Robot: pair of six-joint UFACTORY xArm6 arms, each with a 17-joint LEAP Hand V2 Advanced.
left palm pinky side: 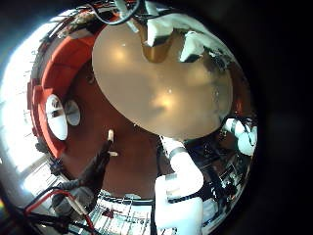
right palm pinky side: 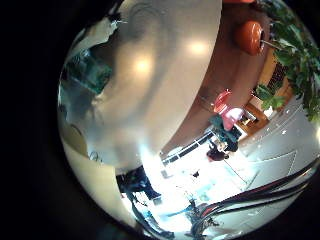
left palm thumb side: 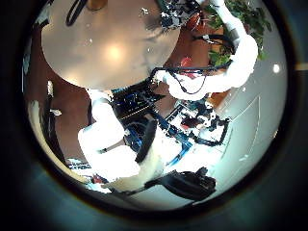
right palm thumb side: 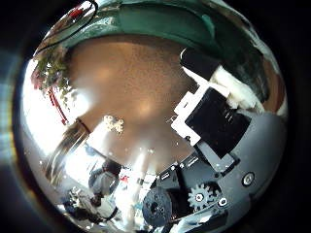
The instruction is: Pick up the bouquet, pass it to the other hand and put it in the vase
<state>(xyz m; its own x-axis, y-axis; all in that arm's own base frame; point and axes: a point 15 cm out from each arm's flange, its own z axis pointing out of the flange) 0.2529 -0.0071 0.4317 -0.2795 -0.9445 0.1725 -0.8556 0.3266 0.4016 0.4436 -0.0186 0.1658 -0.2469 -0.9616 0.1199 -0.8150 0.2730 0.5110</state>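
In the right thumb side palm view my right hand's fingers (right palm thumb side: 216, 109) stretch straight over the table (right palm thumb side: 136, 83) and hold nothing. A small pale bundle (right palm thumb side: 114, 123), too small to tell whether it is the bouquet, lies on the table away from them.
A robot arm (left palm pinky side: 181, 186) stands at the table's edge; it also shows in the left thumb side palm view (left palm thumb side: 111, 144), with a second arm (left palm thumb side: 231, 58) farther off. A chair (left palm pinky side: 57, 116) stands beside the table. Leafy plants (right palm pinky side: 295, 60) and a chair (right palm pinky side: 250, 35) stand beyond it.
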